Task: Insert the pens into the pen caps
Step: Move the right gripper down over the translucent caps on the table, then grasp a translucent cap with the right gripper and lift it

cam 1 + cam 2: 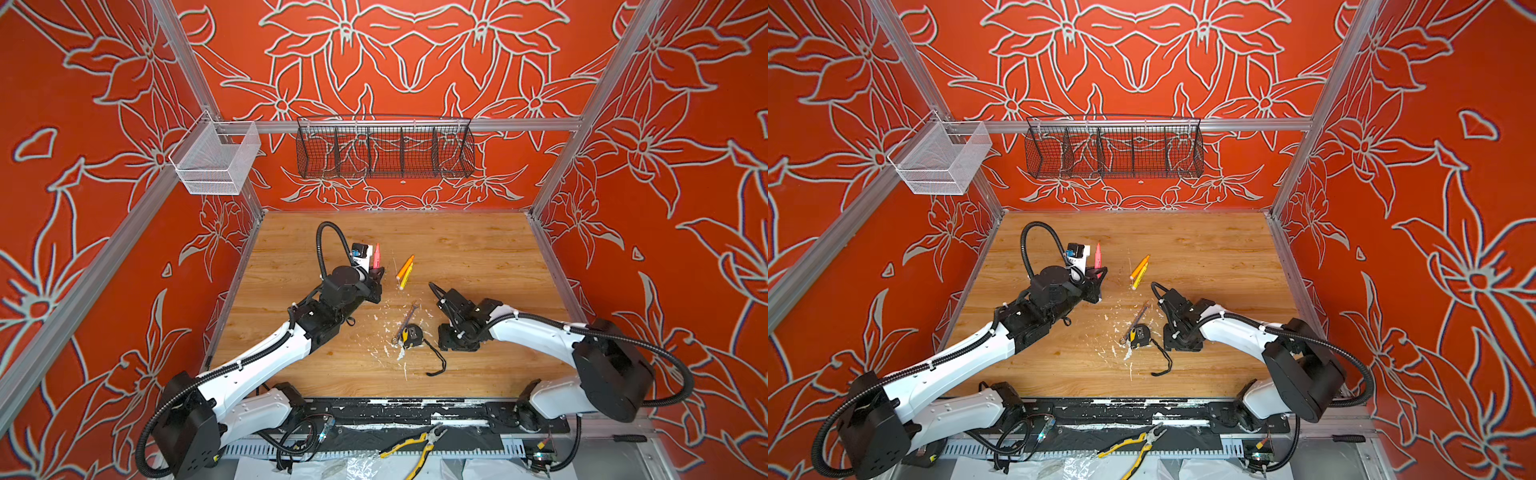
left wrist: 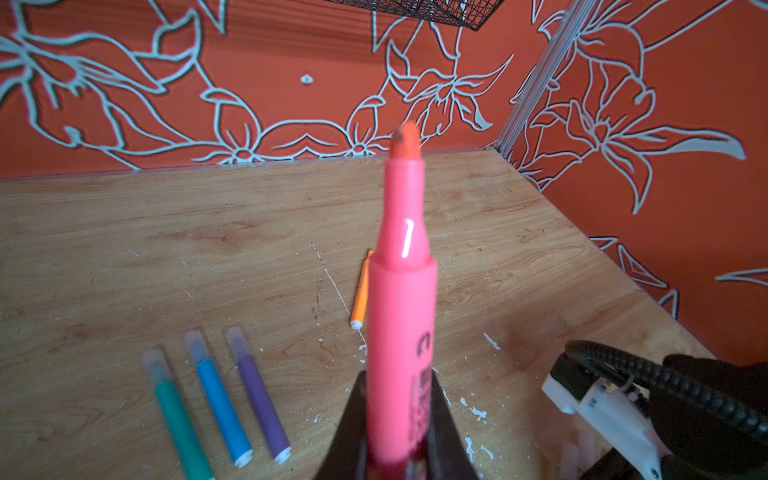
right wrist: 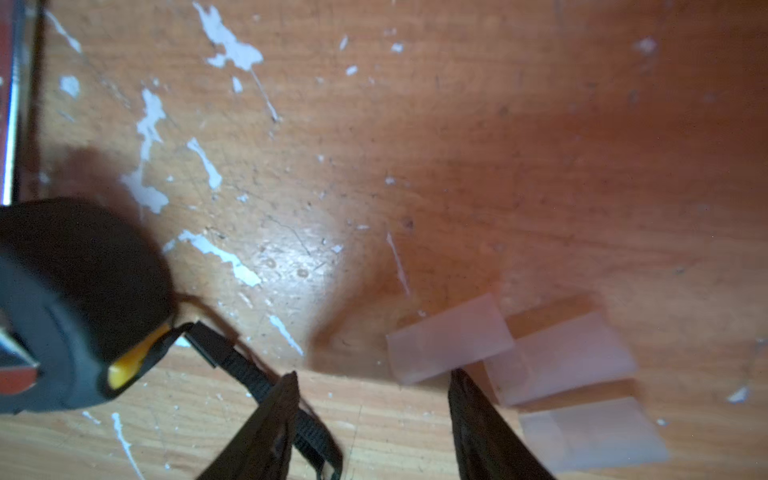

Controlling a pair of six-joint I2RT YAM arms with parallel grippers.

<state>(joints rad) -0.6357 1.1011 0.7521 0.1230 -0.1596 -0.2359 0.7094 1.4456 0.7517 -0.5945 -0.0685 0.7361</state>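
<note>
Pink plastic marker pen (image 2: 401,316), uncapped, clamped in left jaws; right jaws, apart, above clear plastic caps (image 3: 451,338); cap pickup seems next.

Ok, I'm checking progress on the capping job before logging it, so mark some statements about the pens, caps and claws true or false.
1. The left claw is shut on the pink pen. True.
2. The pink pen wears a cap. False: its tip is bare.
3. The right claw grips a cap. False: its jaws stand open, close to clear caps lying on the table.
4. The green pen, blue pen and purple pen lie side by side, capped. True.
5. The wrench lies next to the tape measure. True.
</note>
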